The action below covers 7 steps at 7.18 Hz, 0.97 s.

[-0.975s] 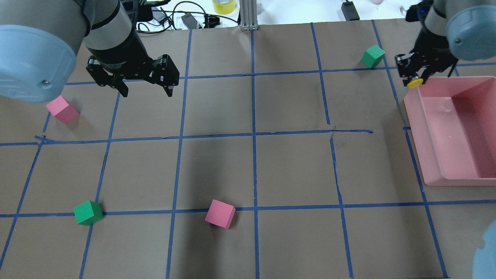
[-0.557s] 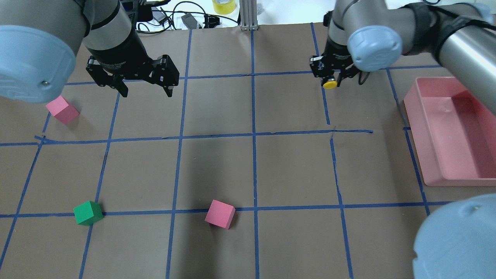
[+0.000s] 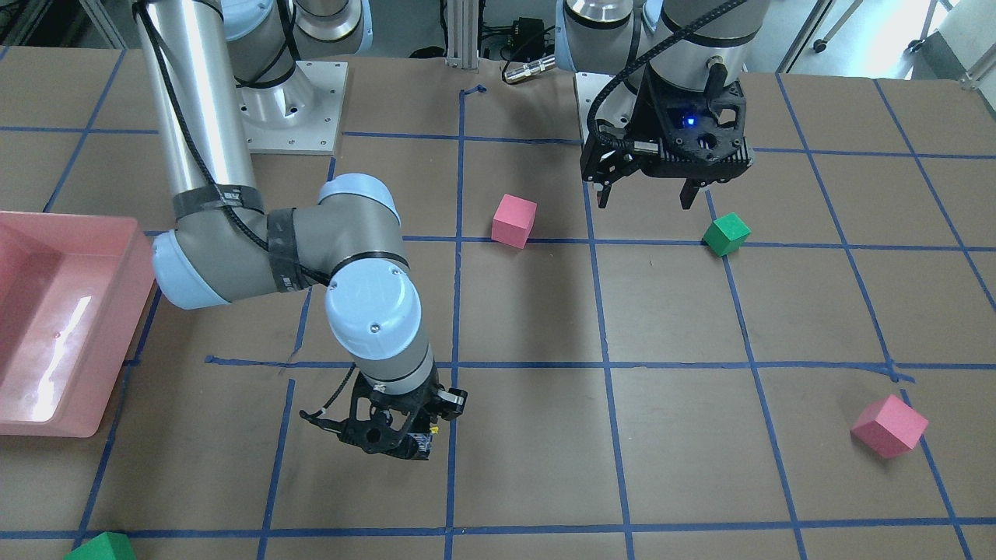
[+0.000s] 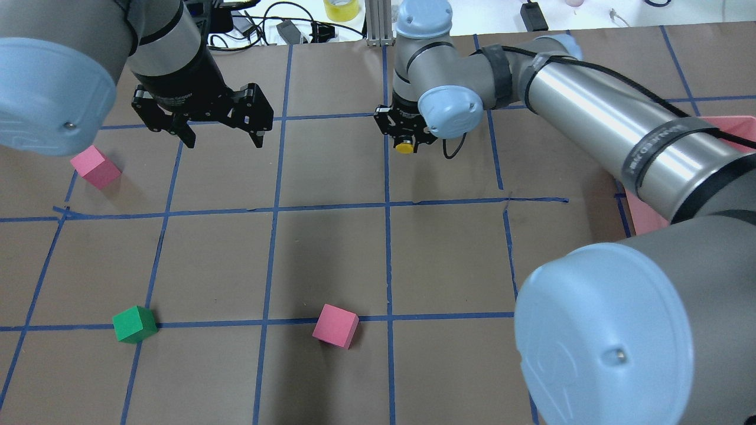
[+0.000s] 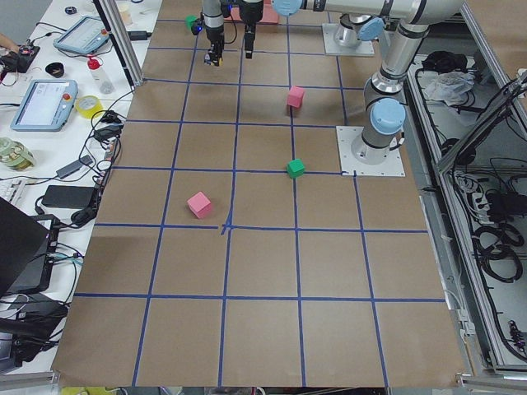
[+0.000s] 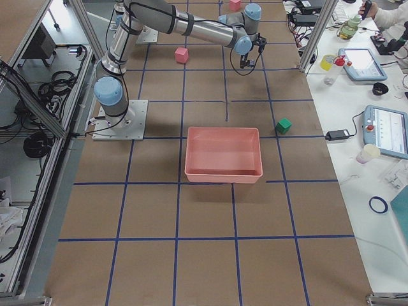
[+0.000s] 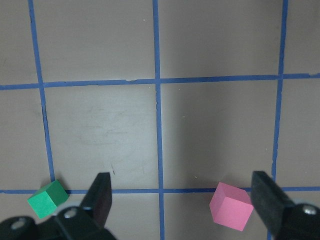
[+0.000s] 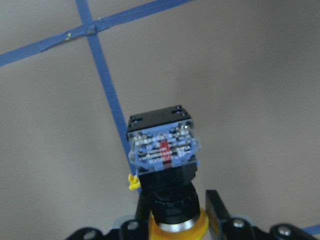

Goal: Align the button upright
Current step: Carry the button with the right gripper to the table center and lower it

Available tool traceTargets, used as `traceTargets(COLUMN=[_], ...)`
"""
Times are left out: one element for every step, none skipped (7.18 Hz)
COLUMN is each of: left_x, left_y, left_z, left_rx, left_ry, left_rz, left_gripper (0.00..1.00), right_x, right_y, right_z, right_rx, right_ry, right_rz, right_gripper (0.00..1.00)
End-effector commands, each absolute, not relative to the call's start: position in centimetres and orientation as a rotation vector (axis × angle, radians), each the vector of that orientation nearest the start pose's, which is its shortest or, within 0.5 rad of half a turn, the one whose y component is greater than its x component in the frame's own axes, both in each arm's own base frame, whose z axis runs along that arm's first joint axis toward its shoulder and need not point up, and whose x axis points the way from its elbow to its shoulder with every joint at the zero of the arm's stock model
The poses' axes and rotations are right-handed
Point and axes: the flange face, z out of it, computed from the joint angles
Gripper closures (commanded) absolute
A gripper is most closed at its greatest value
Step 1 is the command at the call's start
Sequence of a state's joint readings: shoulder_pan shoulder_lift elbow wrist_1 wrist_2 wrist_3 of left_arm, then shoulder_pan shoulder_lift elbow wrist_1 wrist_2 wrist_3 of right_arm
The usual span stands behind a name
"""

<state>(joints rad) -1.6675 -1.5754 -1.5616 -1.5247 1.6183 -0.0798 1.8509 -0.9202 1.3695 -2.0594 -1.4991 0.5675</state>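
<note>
- Overhead exterior view: the button (image 4: 404, 147) is in the right claw (image 4: 405, 140), over the far middle of the surface (image 4: 331, 254), just beside a blue tape line (image 4: 387, 177). Its yellow cap faces the robot's side.
- Right claw: closed on the button's black body. In the right wrist view the cap sits nearest the lens and the block base (image 8: 162, 150) projects beyond the fingertips. Both fingers are visible there.
- Button attitude: the axis lies roughly level, across the claw, instead of standing cap-up. It appears held clear of the surface, though the gap cannot be read exactly.
- Step in hand, as judged: carrying and reorienting the button so the block base goes down and the cap faces up.
- Handling note: rotate the wrist until the base is square to the surface, then lower slowly. Part the fingers only once the base sits flat, because the base is small and the cap end looks top-heavy.
- Risk: the button may tip over on release or slip in a narrow grip.
- Left claw (image 4: 223, 140): spread wide and holding nothing, hovering above the surface. Its wrist view shows a pink cube (image 7: 230, 206) and a green cube (image 7: 47, 198) lying below, untouched.
- Also present: a pink tray (image 6: 223, 176), well apart from the button.
</note>
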Motion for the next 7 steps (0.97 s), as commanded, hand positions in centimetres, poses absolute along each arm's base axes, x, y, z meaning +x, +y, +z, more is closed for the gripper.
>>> traceTargets(left_x=[-17.5,-17.5,-17.5,-17.5,-17.5,-17.5,-17.5], left_y=[-48.4,-48.4,-48.4,-48.4,-48.4,-48.4,-48.4], left_z=[49.5,49.5,49.5,49.5,49.5,49.5,49.5], left_rx=[0.022,0.022,0.022,0.022,0.022,0.022,0.022], left_ry=[3.097,3.097,3.097,3.097,3.097,3.097,3.097], left_rz=[-0.085,-0.085,-0.085,-0.085,-0.085,-0.085,-0.085], left_gripper=[0.00,0.00,0.00,0.00,0.00,0.00,0.00], right_x=[36.5,37.4,37.6,38.1,38.3,38.2,38.2], right_y=[-64.5,-64.2,-64.0,-63.7,-63.4,-63.3,-63.2], right_z=[19.9,19.9,19.4,19.4,19.3,19.1,19.2], right_rx=[0.448,0.413,0.400,0.343,0.305,0.278,0.275], right_ry=[3.018,3.008,3.012,3.023,3.035,3.041,3.040], right_rz=[0.033,0.019,0.027,0.027,0.031,0.040,0.041], right_gripper=[1.00,1.00,1.00,1.00,1.00,1.00,0.83])
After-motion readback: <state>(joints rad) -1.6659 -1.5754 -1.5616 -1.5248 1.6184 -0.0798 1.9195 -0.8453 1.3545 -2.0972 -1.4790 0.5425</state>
